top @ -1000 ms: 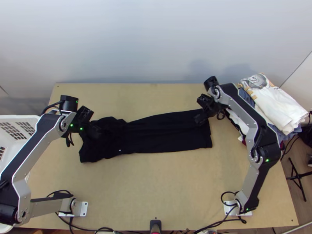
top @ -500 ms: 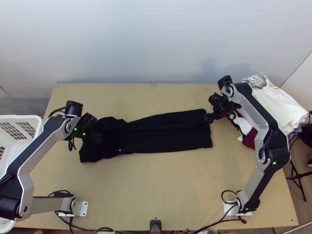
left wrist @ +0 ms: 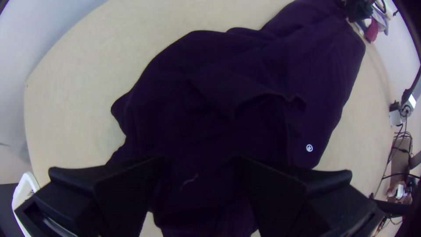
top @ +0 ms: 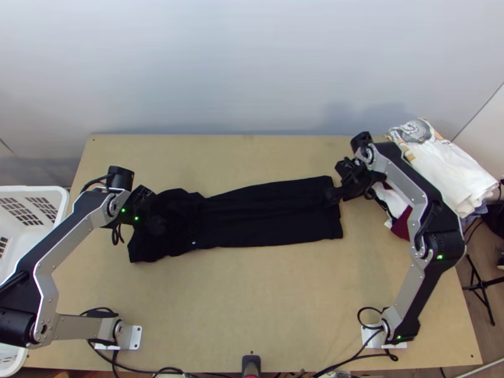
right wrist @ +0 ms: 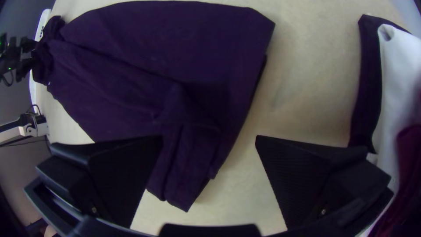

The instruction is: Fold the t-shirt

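The black t-shirt (top: 271, 217) lies across the table as a long strip, bunched at its left part and flatter toward the right. My left gripper (top: 156, 220) is over the bunched part; in the left wrist view its fingers stand apart, with rumpled cloth (left wrist: 210, 101) beneath the open left gripper (left wrist: 199, 175). At the strip's right end is my right gripper (top: 332, 196). From the right wrist, the right gripper (right wrist: 209, 153) stands open over the straight end of the t-shirt (right wrist: 175, 48), one finger above cloth and the other over bare table.
A pile of folded clothes (top: 444, 170), white on top, sits at the table's right edge, with a dark red cloth (top: 402, 225) low in it. A white basket (top: 31, 220) stands beyond the left edge. Cables (top: 145, 370) run along the near edge.
The right gripper has shifted right toward the shirt's end, then slightly back. The left gripper has moved a little nearer the table's front edge. The shirt lies much as before.
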Motion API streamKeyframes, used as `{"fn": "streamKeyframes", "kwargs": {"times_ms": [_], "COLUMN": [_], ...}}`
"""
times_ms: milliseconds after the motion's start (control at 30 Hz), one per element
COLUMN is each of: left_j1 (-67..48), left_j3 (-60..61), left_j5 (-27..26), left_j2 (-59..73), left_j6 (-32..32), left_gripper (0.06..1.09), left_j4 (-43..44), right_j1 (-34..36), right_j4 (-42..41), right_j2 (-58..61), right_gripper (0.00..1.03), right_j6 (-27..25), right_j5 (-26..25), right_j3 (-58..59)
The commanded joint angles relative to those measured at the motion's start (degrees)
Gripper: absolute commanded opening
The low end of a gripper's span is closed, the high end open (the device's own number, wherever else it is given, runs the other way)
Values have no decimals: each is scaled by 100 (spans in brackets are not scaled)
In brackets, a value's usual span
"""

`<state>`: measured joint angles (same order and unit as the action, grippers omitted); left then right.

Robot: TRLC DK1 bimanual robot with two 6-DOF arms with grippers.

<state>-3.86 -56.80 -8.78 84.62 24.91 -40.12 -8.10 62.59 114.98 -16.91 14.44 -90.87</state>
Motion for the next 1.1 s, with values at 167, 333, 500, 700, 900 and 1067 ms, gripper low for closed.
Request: {"fn": "streamKeyframes", "kwargs": {"times_ms": [167, 333, 500, 700, 900, 1067], "left_j1": [228, 289, 342, 342, 377, 386], "left_j3": [160, 186, 204, 213, 292, 371], "left_j5": [51, 60, 60, 60, 60, 78], "left_j2": [90, 90, 143, 187, 187, 239], "left_j6": [164, 287, 357, 375, 471, 515], "left_gripper": [90, 90, 90, 90, 90, 90], "left_j4": [233, 259, 320, 338, 373, 461], "right_j1": [-456, -447, -526, -939, -1300, -1475], "right_j4": [-352, -432, -432, -379, -238, -247], "right_j2": [227, 280, 209, -28, -134, 104], "right_gripper": [97, 97, 97, 96, 92, 86], "right_j6": [232, 240, 320, 539, 574, 601], "right_j5": [33, -46, -37, 59, 217, 217], "right_j3": [219, 236, 272, 228, 131, 8]}}
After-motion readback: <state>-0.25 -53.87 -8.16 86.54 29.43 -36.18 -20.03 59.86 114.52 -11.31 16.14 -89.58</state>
